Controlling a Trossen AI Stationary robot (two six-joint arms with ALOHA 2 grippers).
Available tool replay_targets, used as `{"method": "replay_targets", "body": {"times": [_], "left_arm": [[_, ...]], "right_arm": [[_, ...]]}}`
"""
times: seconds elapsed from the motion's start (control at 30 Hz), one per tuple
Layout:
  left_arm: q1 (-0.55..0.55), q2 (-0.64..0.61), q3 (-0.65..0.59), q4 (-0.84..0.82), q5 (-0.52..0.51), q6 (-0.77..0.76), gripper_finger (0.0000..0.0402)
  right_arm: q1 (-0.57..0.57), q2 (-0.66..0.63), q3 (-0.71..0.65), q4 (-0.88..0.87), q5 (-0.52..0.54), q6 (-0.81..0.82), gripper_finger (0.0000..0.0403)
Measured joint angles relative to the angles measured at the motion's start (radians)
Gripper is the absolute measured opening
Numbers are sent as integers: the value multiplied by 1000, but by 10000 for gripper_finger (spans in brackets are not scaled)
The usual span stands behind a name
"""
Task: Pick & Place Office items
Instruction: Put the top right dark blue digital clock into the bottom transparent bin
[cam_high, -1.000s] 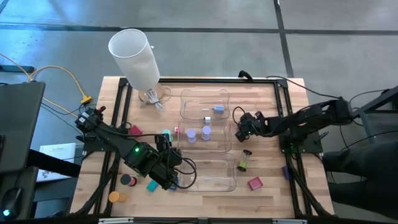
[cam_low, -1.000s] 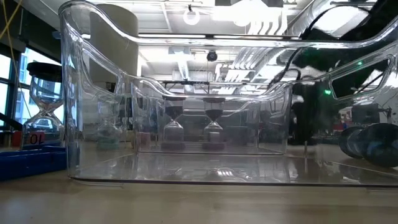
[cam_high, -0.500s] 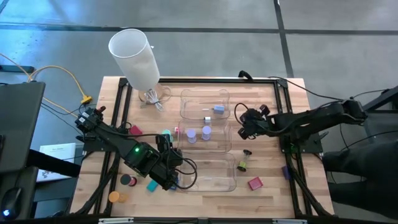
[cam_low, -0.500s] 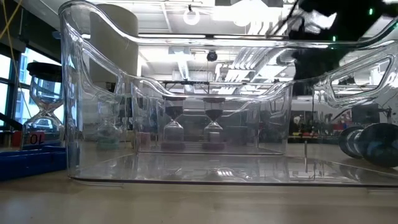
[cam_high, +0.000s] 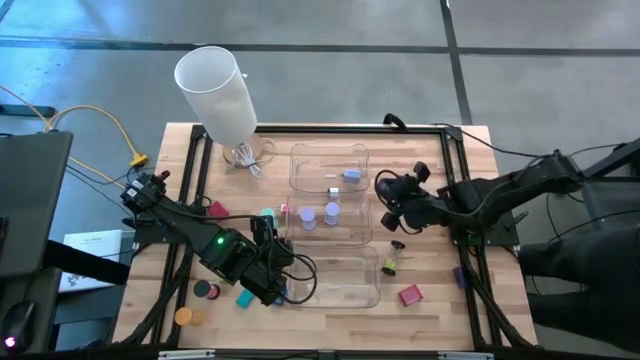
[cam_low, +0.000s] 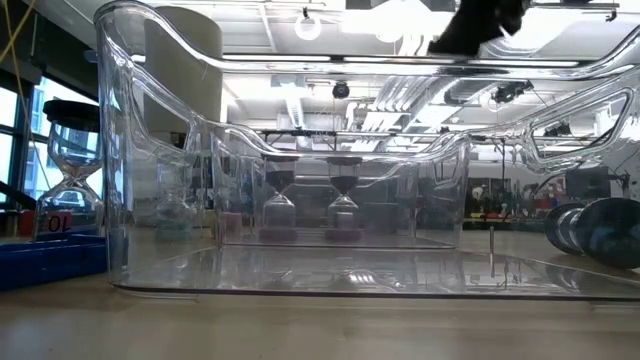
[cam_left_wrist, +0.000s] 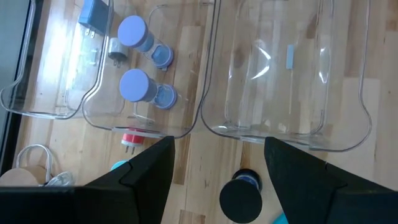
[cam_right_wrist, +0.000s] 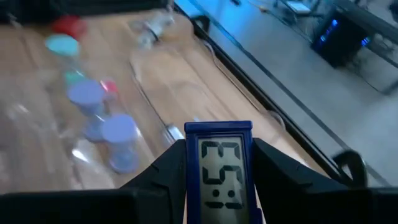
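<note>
The small blue digital clock shows dark digits on its grey display, turned on their side; they look like "15:51", but this is not sure. In the low view, a red label at the left, below an hourglass, carries the dark number "10".

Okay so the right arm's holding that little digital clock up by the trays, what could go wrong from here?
1. The right end effector grips the blue digital clock only by its side edges, so it might slip or twist.
2. The middle tray already holds two lilac hourglass timers; a drop there could topple them.
3. The tray walls are clear, so the descending clock could clip a rim.
</note>
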Motion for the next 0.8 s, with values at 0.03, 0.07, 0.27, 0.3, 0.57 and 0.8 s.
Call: {"method": "replay_targets", "body": {"times": [0.03, 0.07, 0.27, 0.3, 0.57, 0.8], "left_arm": [[0, 0, 0, 0, 0, 0, 239], [0, 0, 0, 0, 0, 0, 239], [0, 0, 0, 4, 0, -4, 239], [0, 0, 0, 3, 0, -8, 239], [-3, 0, 0, 3, 0, -37, 239], [-4, 0, 0, 3, 0, -37, 239]], "right_arm": [[13, 7, 17, 2, 0, -13, 134], [26, 18, 32, 7, 0, -21, 134], [101, 121, 116, 70, -37, -92, 134], [112, 142, 130, 83, -53, -101, 134], [196, 292, 210, 202, -127, -115, 134], [262, 407, 216, 349, -213, -115, 134]]}}
